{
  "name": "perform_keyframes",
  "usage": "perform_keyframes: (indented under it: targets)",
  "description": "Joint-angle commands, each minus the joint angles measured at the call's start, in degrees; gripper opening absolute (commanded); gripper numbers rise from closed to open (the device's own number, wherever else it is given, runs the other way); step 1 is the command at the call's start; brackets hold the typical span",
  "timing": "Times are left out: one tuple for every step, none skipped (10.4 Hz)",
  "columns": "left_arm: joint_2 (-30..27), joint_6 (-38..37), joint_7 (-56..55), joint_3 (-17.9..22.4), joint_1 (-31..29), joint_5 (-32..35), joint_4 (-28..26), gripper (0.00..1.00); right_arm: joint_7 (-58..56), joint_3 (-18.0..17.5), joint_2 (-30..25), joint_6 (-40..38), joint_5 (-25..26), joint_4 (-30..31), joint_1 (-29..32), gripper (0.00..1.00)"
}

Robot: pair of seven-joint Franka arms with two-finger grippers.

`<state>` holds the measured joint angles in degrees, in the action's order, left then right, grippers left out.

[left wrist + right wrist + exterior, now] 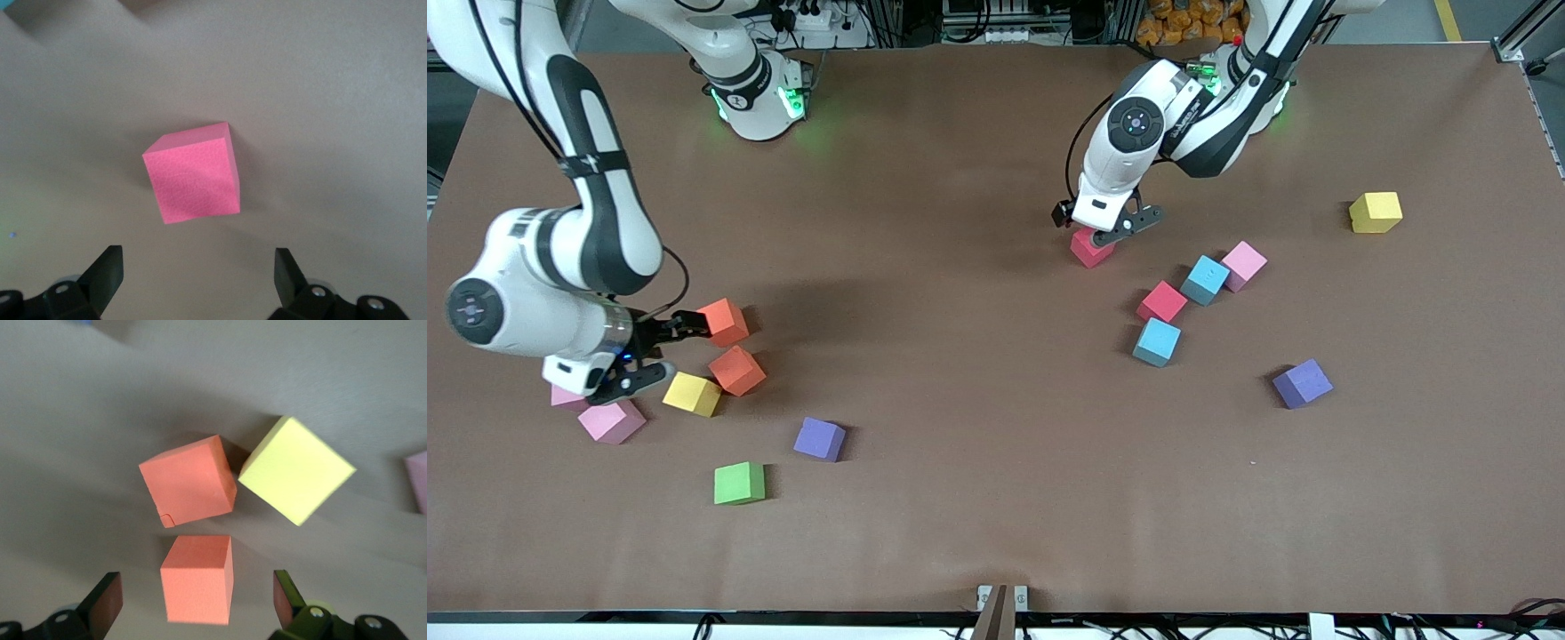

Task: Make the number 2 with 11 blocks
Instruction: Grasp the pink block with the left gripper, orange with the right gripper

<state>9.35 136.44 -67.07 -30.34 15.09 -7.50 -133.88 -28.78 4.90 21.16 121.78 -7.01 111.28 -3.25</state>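
The blocks lie scattered as loose single cubes; no digit shape shows. My right gripper (pixel 663 351) is open above an orange cube (pixel 723 322), which shows between its fingers in the right wrist view (pixel 197 587). A second orange cube (pixel 737 370) and a yellow cube (pixel 692 394) touch beside it. My left gripper (pixel 1107 233) is open just above a crimson cube (pixel 1089 251), which lies ahead of its fingertips (pixel 193 173).
At the right arm's end lie two pink cubes (pixel 611 420), a purple one (pixel 820 439) and a green one (pixel 739 484). At the left arm's end lie crimson (pixel 1162 301), two light blue (pixel 1205 280), pink (pixel 1243 265), purple (pixel 1303 383) and yellow (pixel 1376 212) cubes.
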Motion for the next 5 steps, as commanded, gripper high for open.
perform_keyframes:
  targets:
    - [1.5,3.7,-4.5,0.3,1.0,1.8,-0.7,1.00,-2.0,-0.1,-3.1,5.0,-1.4,7.8,-1.1,1.00]
    - [2.7,6.2,-8.0,0.3,1.3,4.6,-1.3,1.00,-2.1,0.0,-3.4,6.5,-3.0,10.1,-1.7,1.00]
    - [4.0,6.9,-11.6,0.4,1.6,8.5,-1.3,1.00,-2.2,0.0,-3.9,9.8,-3.4,13.1,-1.9,1.00]
    - [5.0,7.5,-13.8,0.5,1.6,11.5,-1.2,1.00,-2.2,-0.1,-4.1,12.4,-3.5,15.2,-2.0,1.00]
    - [5.2,7.7,-14.2,1.6,1.6,12.8,-1.3,1.00,-3.8,0.0,-4.3,12.6,-3.5,15.5,-1.9,1.00]
